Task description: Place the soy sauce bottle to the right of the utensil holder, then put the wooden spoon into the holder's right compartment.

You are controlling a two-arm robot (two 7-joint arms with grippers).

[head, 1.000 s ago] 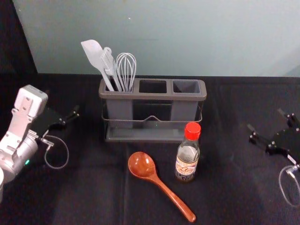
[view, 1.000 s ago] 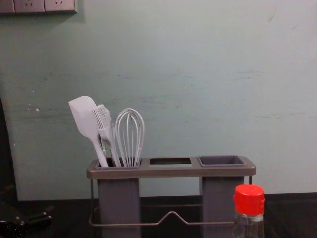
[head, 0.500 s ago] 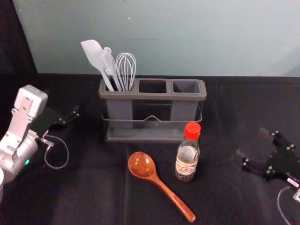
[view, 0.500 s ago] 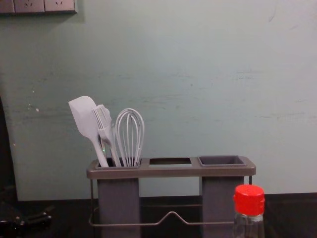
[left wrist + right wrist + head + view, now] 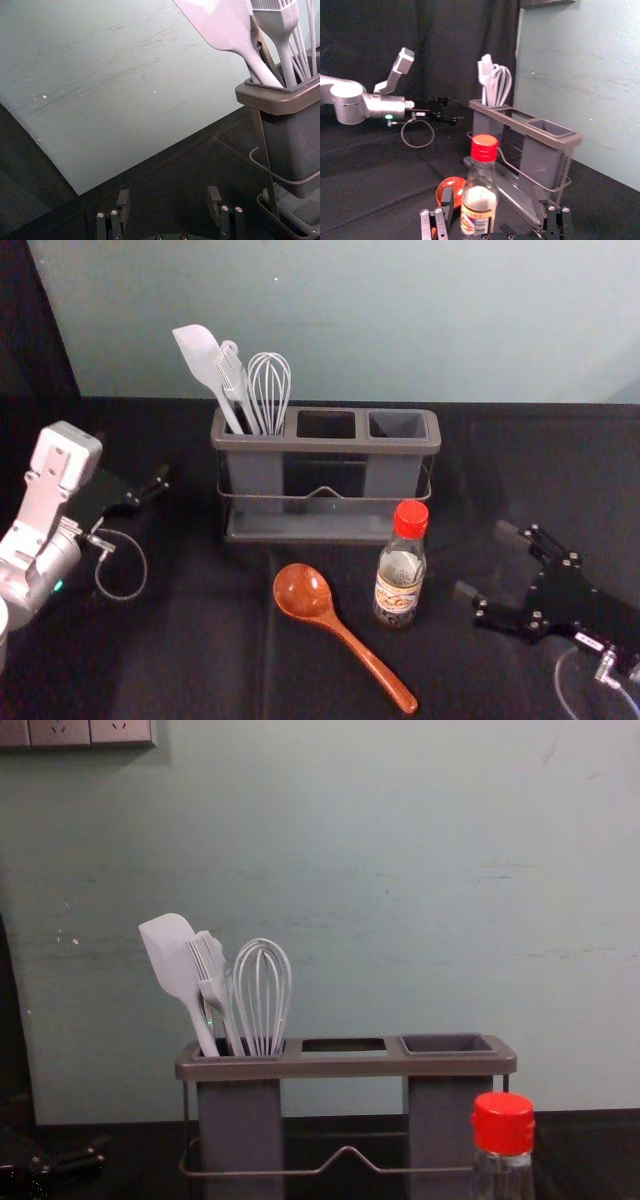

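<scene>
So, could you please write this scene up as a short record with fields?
soy sauce bottle: upright, before the utensil holder's right end
wooden spoon: lying left of the bottle, bowl toward the holder
left compartment: spatula, brush, whisk
right gripper: open, right of the bottle
left gripper: open, left of the holder

Scuffed grey-green wall [image 5: 400, 870] — sockets [image 5: 90, 732] high — black curtain [image 5: 455, 40].

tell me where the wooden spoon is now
In the head view, the wooden spoon lies on the dark cloth, just left of the soy sauce bottle.
</scene>
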